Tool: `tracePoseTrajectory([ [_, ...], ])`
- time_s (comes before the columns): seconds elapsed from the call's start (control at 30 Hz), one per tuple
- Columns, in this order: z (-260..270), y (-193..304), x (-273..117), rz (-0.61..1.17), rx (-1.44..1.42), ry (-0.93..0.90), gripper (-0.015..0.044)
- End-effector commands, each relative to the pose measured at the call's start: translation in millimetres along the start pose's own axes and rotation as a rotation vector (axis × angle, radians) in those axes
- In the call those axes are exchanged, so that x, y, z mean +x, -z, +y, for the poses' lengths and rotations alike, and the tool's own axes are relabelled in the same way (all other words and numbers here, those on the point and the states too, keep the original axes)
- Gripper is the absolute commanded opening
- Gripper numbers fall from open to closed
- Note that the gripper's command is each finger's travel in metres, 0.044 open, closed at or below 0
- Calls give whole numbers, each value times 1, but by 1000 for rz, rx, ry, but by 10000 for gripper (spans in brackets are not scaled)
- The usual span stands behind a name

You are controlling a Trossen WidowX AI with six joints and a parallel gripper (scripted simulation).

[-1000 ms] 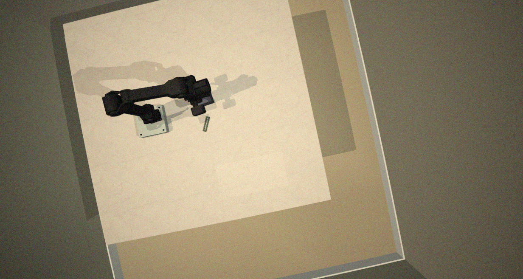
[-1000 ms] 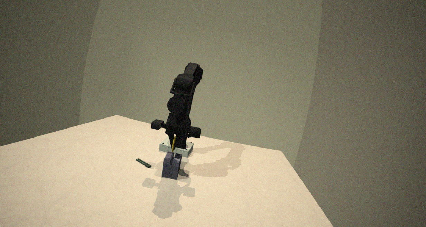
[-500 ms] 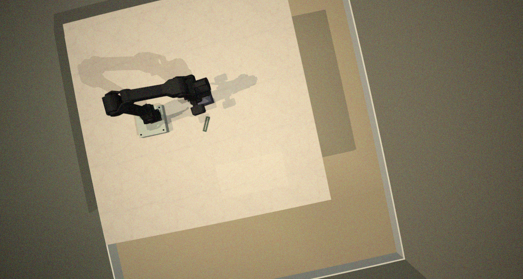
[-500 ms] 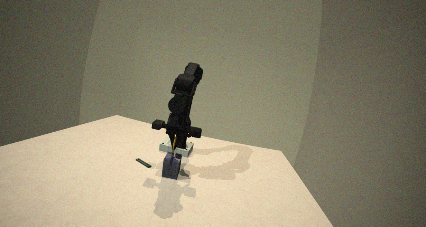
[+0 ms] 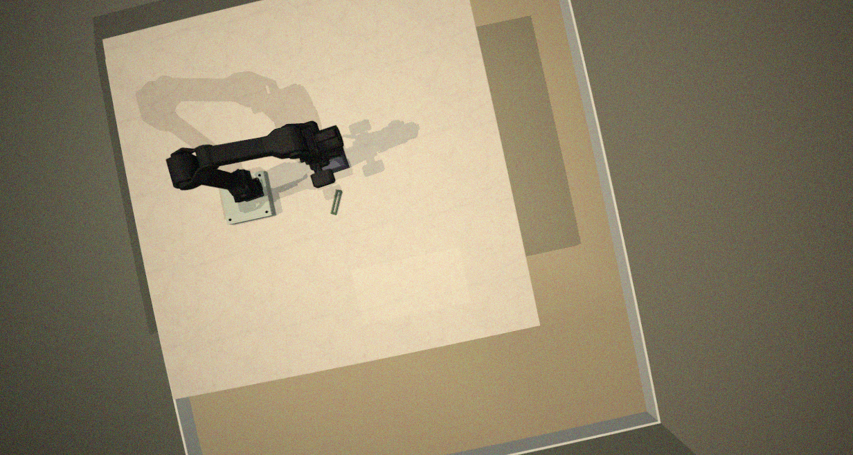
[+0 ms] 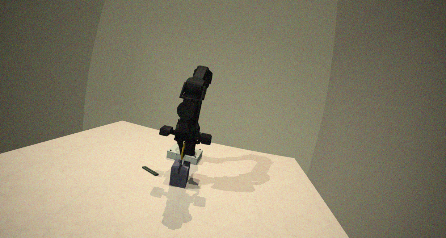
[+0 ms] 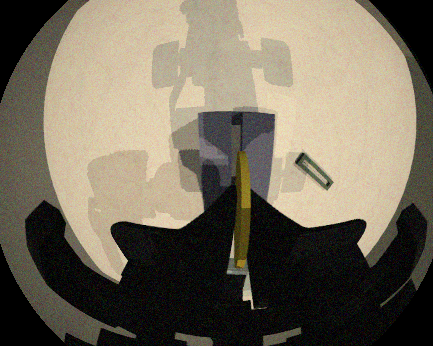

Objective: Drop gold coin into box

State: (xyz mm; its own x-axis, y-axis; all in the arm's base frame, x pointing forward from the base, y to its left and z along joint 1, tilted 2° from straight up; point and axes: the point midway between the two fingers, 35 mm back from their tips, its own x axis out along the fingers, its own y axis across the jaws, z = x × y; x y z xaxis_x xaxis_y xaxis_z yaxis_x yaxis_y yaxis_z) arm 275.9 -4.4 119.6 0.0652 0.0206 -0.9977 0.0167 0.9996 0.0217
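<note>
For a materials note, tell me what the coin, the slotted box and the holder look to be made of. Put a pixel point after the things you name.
Coin (image 6: 183, 150) (image 7: 242, 190): probably metal or painted plastic, satin; flat gold colour, no sharp glints.
Slotted box (image 5: 338, 164) (image 6: 179, 176) (image 7: 259, 150): likely matte plastic; even blue-grey faces, soft shading.
Holder (image 5: 333, 212) (image 6: 150, 170) (image 7: 318, 176): perhaps plastic or painted metal; plain dark green, no grain visible.

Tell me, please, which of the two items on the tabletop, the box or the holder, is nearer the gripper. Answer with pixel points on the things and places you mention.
The grey box (image 5: 337, 164) (image 6: 179, 176) (image 7: 258, 145), directly beneath the held coin (image 6: 183, 151) (image 7: 243, 210); the green holder (image 5: 336, 202) (image 6: 150, 170) (image 7: 306, 162) lies off to one side.
</note>
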Motion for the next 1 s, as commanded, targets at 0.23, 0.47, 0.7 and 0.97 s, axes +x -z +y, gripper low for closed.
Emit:
tracePoseTrajectory([
  [0.23, 1, 0, 6, 0, -4, 0, 0],
  [0.47, 0, 0, 9, 0, -3, 0, 0],
  [0.7, 0, 0, 12, 0, -2, 0, 0],
  [0.97, 0, 0, 16, 0, 0, 0, 0],
])
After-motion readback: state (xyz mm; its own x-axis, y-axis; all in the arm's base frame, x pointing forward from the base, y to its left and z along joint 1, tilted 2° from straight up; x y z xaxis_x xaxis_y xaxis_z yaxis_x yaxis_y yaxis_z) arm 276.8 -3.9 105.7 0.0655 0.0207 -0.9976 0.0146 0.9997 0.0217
